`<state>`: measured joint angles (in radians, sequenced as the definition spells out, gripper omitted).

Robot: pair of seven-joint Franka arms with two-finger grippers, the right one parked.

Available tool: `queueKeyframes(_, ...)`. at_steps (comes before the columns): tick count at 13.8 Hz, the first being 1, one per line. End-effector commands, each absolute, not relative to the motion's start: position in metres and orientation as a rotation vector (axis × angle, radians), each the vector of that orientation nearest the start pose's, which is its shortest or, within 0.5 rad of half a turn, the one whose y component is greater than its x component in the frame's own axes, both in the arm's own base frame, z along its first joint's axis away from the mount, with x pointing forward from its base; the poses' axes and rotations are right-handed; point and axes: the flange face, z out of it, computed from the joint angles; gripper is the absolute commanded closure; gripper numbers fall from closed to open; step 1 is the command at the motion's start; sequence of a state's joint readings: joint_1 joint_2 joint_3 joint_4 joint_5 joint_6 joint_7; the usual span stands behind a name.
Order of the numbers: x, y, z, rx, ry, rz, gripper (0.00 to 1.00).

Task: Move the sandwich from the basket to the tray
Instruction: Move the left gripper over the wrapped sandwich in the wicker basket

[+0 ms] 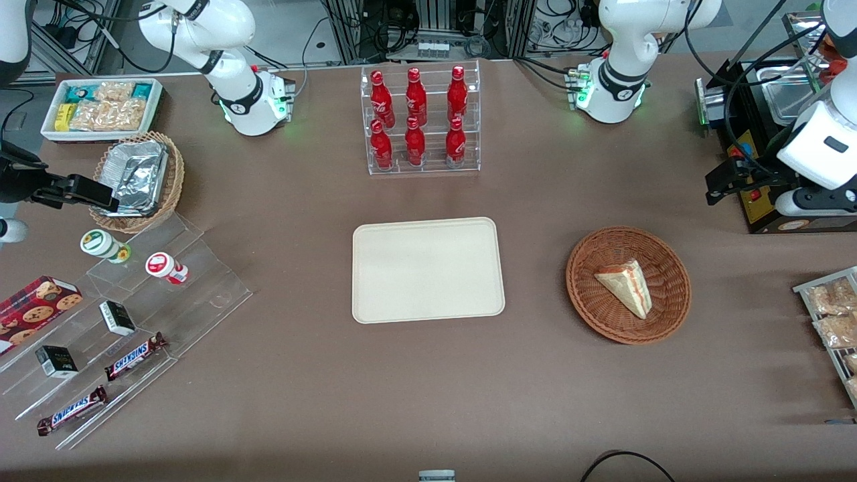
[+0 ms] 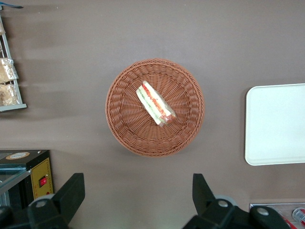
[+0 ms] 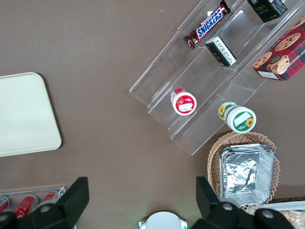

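front view, one table lot, entered by size: brown table (image 1: 428, 388), bearing all items. tray (image 1: 428, 269), cream rectangle, nothing on it, at the middle of the table. basket (image 1: 628, 284), reddish-brown round wicker, well apart from the tray toward the working arm's end. rack of red bottles (image 1: 420, 120), farther from the front camera than the tray, not part of the job. gripper (image 2: 138, 198), on the left arm, high above the table near the black appliance (image 1: 756, 201); fingers (image 2: 71, 193) spread wide, holding nothing. sandwich (image 1: 626, 286), triangular wedge propped on its edge in the basket, striped cut edge showing. key relation, per the wrist view: sandwich sits ahead of the gripper, roughly centred between the two fingers, its long axis running diagonally to the line joining them. judgement: pickup not yet begun; likely calls for a descent over the basket and some wrist rotation so the fingers close across the wedge's short width.
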<state>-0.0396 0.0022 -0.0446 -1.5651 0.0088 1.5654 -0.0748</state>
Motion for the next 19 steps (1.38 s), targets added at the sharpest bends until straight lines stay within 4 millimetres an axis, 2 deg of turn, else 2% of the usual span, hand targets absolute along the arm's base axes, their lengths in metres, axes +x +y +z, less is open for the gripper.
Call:
queueKeyframes(1, 0.558, -0.046, 0.625, -3.130, 0.041, -0.001, 0.00)
queueKeyframes(2, 0.559, -0.046, 0.624, -3.130, 0.038, 0.003, 0.00)
queueKeyframes(4, 0.568, -0.048, 0.605, -3.127, 0.024, 0.048, 0.00)
queueKeyframes(6, 0.577, -0.050, 0.578, -3.123, 0.002, 0.077, 0.00)
queueKeyframes(9, 0.586, -0.053, 0.540, -3.125, -0.108, 0.028, 0.00)
queueKeyframes(11, 0.590, -0.057, 0.515, -3.120, -0.233, 0.013, 0.00)
queueKeyframes(13, 0.595, -0.075, 0.485, -3.114, -0.378, -0.012, 0.00)
queueKeyframes(15, 0.598, -0.078, 0.461, -3.094, -0.517, -0.003, 0.00)
queueKeyframes(17, 0.598, -0.078, 0.448, -3.093, -0.552, -0.021, 0.00)
queueKeyframes(19, 0.599, -0.078, 0.421, -3.079, -0.652, -0.036, 0.00)
